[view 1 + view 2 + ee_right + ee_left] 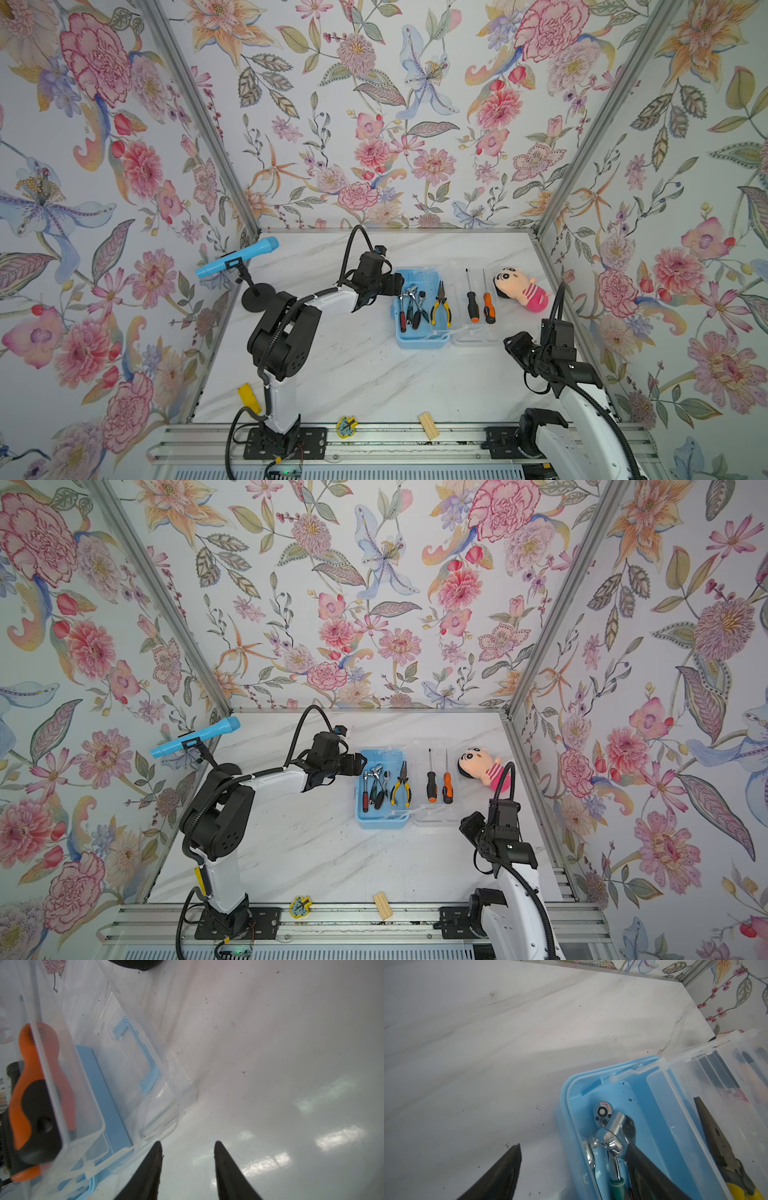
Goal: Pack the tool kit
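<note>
At the tool kit's left wall: the left gripper stands wide and empty, straddling the rim of the blue box.
Left fingers: one finger hangs over the marble table outside the box. The other is inside it, just above the chrome ratchet wrenches; whether it touches them cannot be told.
Right gripper: the right gripper shows a narrow gap between its tips and holds nothing. It is low over bare table, just beside the near right corner of the clear lid.
Blue box: it sits open on the table, right of centre in both top views, with the clear lid folded out flat to its right.
Inside the box: the ratchet wrenches lie heaped along the left side, heads toward the back wall. The yellow-handled pliers lie to their right, nose pointing the same way.
On the lid: a black-handled screwdriver and an orange-handled screwdriver lie side by side, close but apart. Their blades point toward the back wall and their handles toward the robot.
Right of the lid: a plush doll lies on its side near the lid's far right corner.
Far left corner: a blue toy microphone sits tilted on a black stand, well apart from the box.
Front edge: a wooden block and a small yellow piece rest by the metal rail between the two arm bases.
</note>
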Available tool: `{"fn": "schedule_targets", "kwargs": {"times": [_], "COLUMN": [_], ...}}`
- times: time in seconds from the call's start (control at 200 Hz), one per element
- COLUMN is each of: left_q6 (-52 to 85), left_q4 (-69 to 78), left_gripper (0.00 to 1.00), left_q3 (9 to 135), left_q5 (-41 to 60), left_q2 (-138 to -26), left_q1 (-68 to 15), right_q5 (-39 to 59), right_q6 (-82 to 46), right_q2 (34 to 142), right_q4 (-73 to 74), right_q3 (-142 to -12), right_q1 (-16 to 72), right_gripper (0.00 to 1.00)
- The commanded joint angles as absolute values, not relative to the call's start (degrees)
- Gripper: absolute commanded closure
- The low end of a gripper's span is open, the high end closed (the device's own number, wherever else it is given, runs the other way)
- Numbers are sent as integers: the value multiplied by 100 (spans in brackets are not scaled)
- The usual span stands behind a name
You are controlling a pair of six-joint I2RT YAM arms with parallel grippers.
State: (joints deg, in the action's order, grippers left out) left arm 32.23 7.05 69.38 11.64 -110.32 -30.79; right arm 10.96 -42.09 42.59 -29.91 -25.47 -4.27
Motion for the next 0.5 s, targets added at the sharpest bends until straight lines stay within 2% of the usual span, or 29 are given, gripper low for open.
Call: {"fn": "schedule_targets", "kwargs": {"times": [0.0,0.25,0.38,0.495], "left_q6": [3162,3208,3243,3274], "left_q4": [549,391,406,444], "left_gripper": [23,40,45,49], "left_q3": [7127,7275,7304,7302], "left_q5": [1200,1133,1183,1211], "left_q2": [-11202,-11396,-11433,-11446], "left_q1": [-3112,-3105,-3087,-3062], "right_q5": [1158,1199,1150,1155], "right_q6": [-4253,-4141,-3988,-3929], "right_q2": [4430,5080,5352,5507], "right_q4": [-2350,-1431,-1221,-1109], "right_q3": [-2431,-2411,-2468,-2442], "right_q1": [-473,-451,-427,-416], "right_gripper": [60,63,69,69]}}
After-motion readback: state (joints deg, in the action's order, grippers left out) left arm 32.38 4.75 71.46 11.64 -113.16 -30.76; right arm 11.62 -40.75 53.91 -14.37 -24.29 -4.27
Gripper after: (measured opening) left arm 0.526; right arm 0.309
